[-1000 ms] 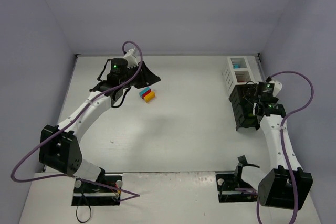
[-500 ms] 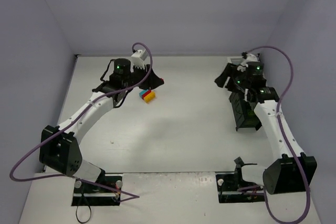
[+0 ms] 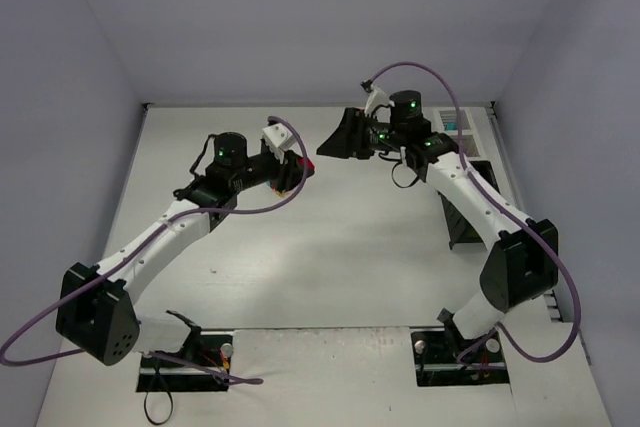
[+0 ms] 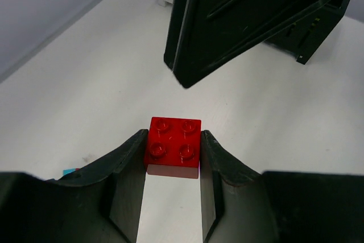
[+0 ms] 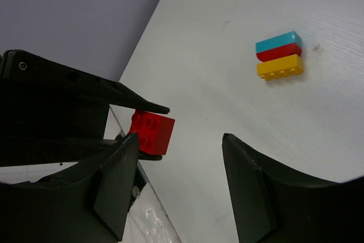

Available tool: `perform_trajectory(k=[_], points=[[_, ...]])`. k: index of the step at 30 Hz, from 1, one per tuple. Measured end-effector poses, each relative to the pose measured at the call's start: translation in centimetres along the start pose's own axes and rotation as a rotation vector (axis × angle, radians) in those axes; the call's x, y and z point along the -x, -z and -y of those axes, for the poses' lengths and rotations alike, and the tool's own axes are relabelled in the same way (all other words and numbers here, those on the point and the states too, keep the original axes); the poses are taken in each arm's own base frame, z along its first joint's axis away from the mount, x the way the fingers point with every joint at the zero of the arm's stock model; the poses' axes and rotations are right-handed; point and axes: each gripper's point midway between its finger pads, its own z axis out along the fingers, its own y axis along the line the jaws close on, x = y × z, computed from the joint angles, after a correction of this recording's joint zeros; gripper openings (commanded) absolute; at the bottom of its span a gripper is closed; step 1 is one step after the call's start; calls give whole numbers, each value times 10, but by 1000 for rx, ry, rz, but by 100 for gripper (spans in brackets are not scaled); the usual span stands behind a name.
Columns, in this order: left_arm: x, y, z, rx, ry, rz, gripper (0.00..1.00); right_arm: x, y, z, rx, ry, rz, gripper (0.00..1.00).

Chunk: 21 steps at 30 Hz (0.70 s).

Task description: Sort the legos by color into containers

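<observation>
My right claw (image 5: 181, 140), spread, has swung centre-frame from the containers (image 3: 458, 232) toward my left claw (image 4: 173, 139), which pinches the red brick (image 4: 173, 149): handover likely.

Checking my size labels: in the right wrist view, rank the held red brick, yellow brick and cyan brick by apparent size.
1. held red brick, though it is likely nearer the camera.
2. yellow brick and cyan brick: alike, unranked.

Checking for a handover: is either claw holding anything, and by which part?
The left claw grips a red brick by two opposite sides. The right claw is open and empty.
</observation>
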Motion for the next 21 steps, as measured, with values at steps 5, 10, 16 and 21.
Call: perform_trajectory(k=[5, 10, 16, 21], points=[[8, 1, -1, 1, -105, 45, 31, -12, -16, -17, 103, -30, -56, 55], [17, -1, -4, 5, -159, 88, 31, -16, -21, -31, 170, -37, -77, 53], [23, -1, -4, 3, -189, 124, 31, -12, -24, -41, 226, -38, -69, 27], [17, -1, -8, 18, -198, 119, 31, -14, -32, -32, 234, -68, -83, 0]])
